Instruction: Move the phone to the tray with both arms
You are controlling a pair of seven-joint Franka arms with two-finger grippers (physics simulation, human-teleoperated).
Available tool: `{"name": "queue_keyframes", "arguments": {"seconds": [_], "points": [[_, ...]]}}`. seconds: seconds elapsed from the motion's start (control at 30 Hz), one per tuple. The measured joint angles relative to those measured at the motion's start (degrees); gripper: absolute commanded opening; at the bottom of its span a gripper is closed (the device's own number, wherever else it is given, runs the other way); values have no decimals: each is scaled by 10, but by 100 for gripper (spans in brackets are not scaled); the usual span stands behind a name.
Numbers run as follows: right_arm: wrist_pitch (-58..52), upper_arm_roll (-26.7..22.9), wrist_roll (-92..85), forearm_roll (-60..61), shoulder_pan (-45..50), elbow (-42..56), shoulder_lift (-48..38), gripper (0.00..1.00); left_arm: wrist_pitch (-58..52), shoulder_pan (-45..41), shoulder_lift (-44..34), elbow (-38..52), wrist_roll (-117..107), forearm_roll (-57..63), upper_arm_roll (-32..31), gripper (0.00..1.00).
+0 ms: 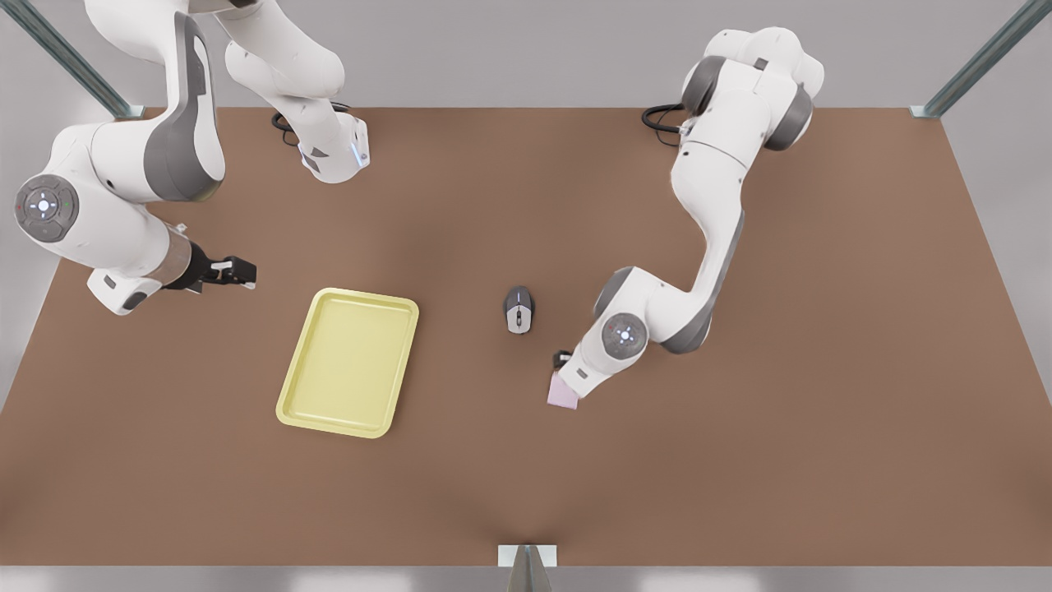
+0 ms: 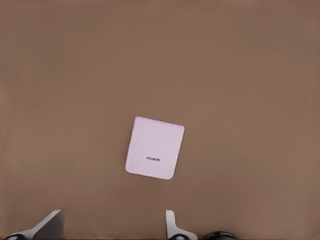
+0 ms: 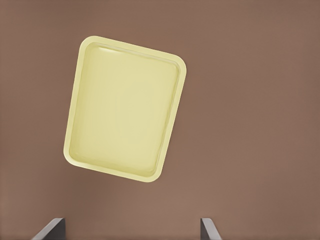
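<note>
Pale pink, flat, nearly square: the phone point(image 1: 562, 392) lies on the brown table point(image 1: 822, 370) toward the front view's right, half covered by the wrist of my left arm, whose left gripper point(image 1: 562, 359) hangs right over it; I cannot read the finger spacing from this angle. Grey oval mouse point(image 1: 519, 309) sits near the phone on the side toward the tray, apart from it and no part of the job. Pale yellow tray point(image 1: 349, 362) rests well apart from the phone toward the front view's left, bare inside, raised rim all round. My right gripper point(image 1: 238, 271) waits above the table beyond the tray's far corner, its dark fingers wide apart. Left wrist view: phone point(image 2: 155, 147) lies flat with its lettered face up, slightly turned, untouched; two pale fingertips point(image 2: 172, 225) of mine stand spread wider than the phone, with nothing between them. Right wrist view: tray point(image 3: 125, 107) below and ahead, and my dark fingertips point(image 3: 50, 229) stand wide apart, so I count that gripper as open with nothing in it. Handling, by judgement: light, rigid, smooth-skinned, likely slippery and thin against the table, with little edge to catch. I would take it across two opposite side edges, fingers squared to its turned outline, low to the table, with modest pressure.
</note>
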Motion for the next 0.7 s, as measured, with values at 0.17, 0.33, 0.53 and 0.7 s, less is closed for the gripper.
{"name": "queue_keyframes", "arguments": {"seconds": [0.17, 0.33, 0.53, 0.7], "points": [[30, 62, 28, -9, 52, 73, 119, 100, -193, 175, -147, 84, 20, 48, 18, 100], [86, 69, 116, -45, 201, 160, 267, 100, -289, 205, -336, -91, 80, 77, 22, 100], [160, 62, 263, -81, 311, 263, 394, 100, -362, 191, -336, -66, 133, 54, 5, 100], [263, 35, 400, -102, 349, 402, 545, 100, -387, 194, -334, -67, 167, 48, 6, 100]]}}
